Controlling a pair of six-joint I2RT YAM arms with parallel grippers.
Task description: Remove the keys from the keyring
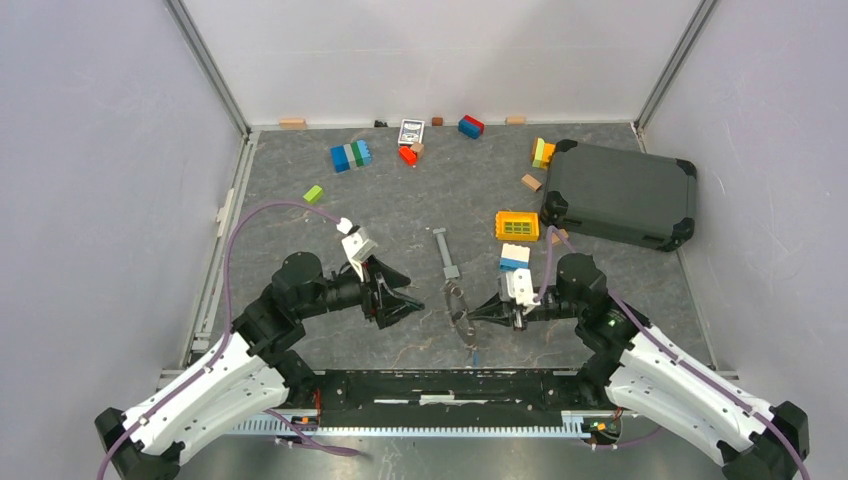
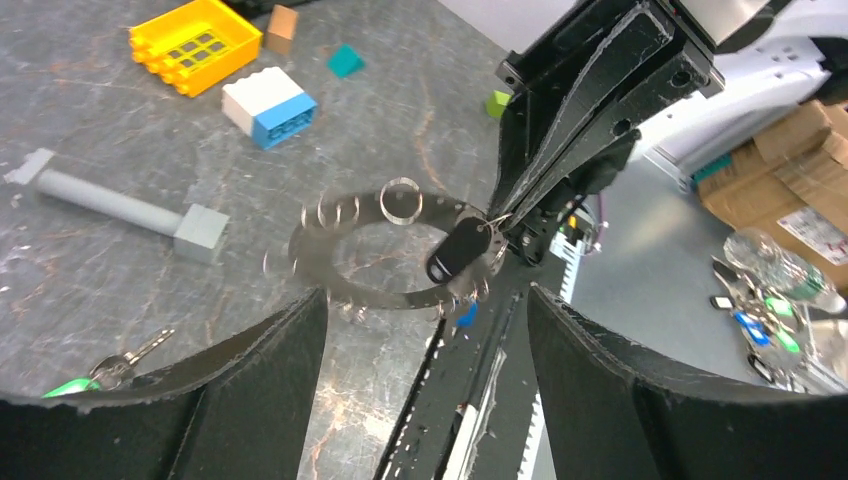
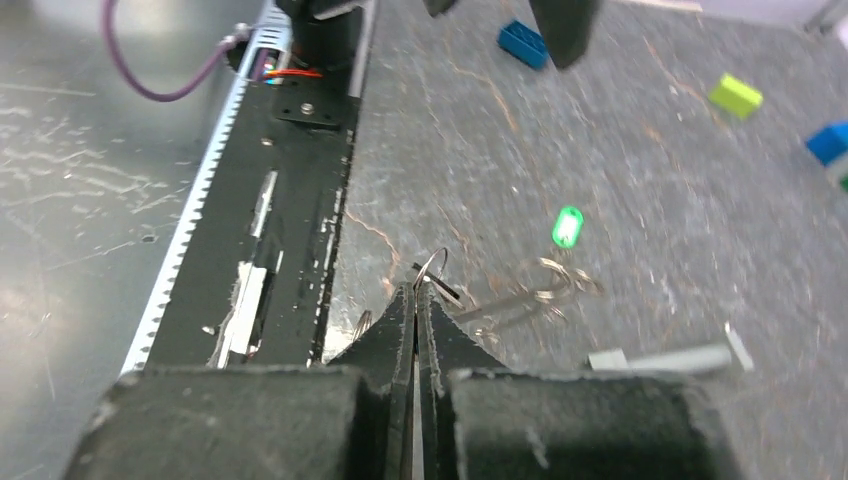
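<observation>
The keyring [image 3: 431, 268], a thin silver wire ring, is pinched at the tips of my right gripper [image 3: 415, 292], which is shut on it. A blurred bunch of silver rings and keys [image 3: 528, 296] trails from it well above the table, with a black fob [image 2: 458, 250] and a small blue tag [image 2: 467, 315]. One green-headed key [image 2: 78, 384] lies flat on the table apart from the bunch. In the top view the bunch [image 1: 459, 308] hangs between my right gripper [image 1: 479, 313] and my left gripper [image 1: 405, 300]. The left gripper [image 2: 425, 300] faces it, open, with nothing between its fingers.
A long grey metal bar [image 1: 446, 254] lies just behind the bunch. Behind my right arm are a yellow grid block [image 1: 517, 224], a white-and-blue brick [image 1: 515, 256] and a dark case [image 1: 622, 193]. Loose toy bricks [image 1: 350, 155] line the back. A black rail [image 1: 440, 385] runs along the near edge.
</observation>
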